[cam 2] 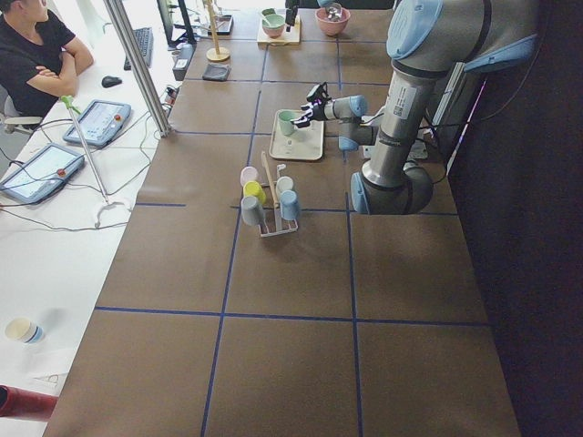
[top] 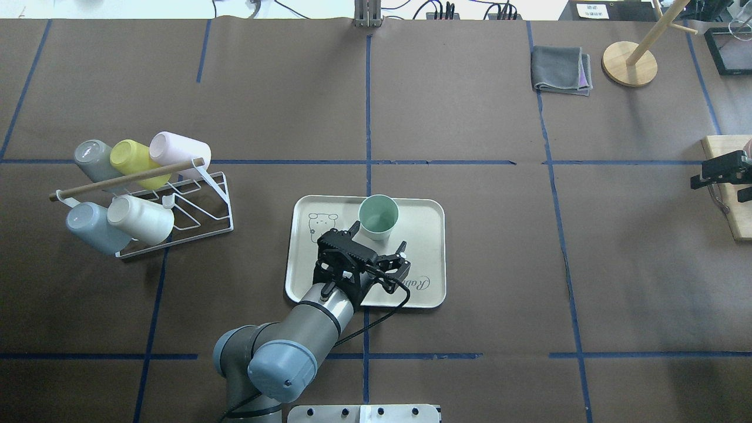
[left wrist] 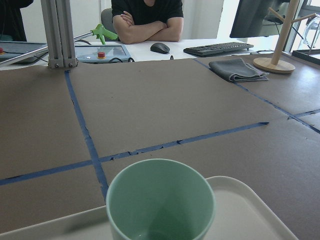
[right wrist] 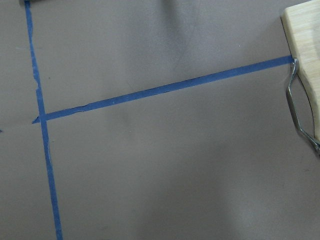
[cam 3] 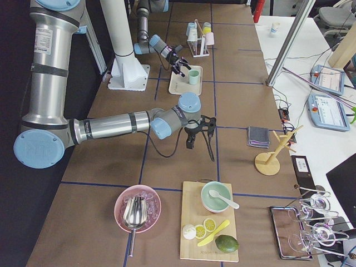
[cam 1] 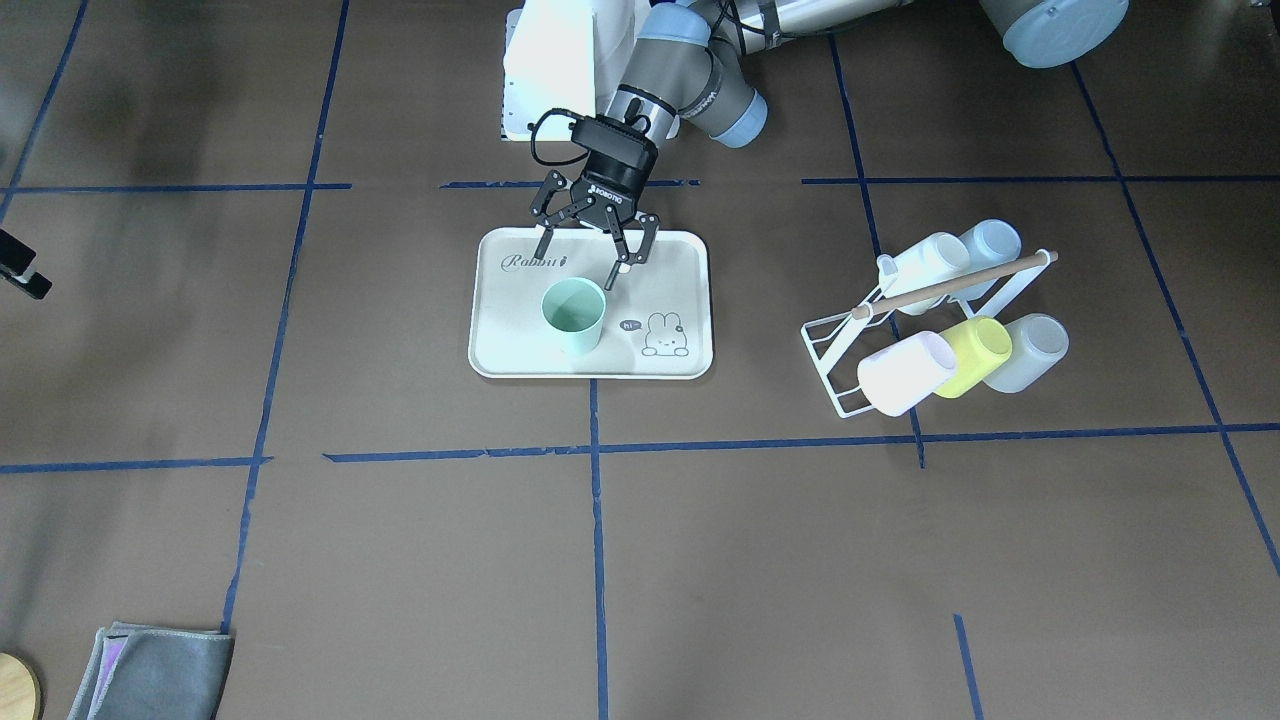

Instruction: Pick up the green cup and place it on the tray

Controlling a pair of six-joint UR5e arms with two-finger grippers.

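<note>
Mint-green and upright, the green cup [cam 1: 574, 310] stands on the tray [cam 1: 500, 345], near its middle in the front-facing view. In your left wrist view, the bottom edge of the frame cuts off the cup's lower part. The right gripper [top: 719, 173] sits partly out of frame at the overhead view's right edge, and you cannot tell how its fingers stand. The left gripper [cam 1: 592, 255] hangs over the tray's upper edge, spread wide and holding nothing. One fingertip [cam 1: 613, 272] is just beside the cup's rim; you cannot tell whether they touch.
</note>
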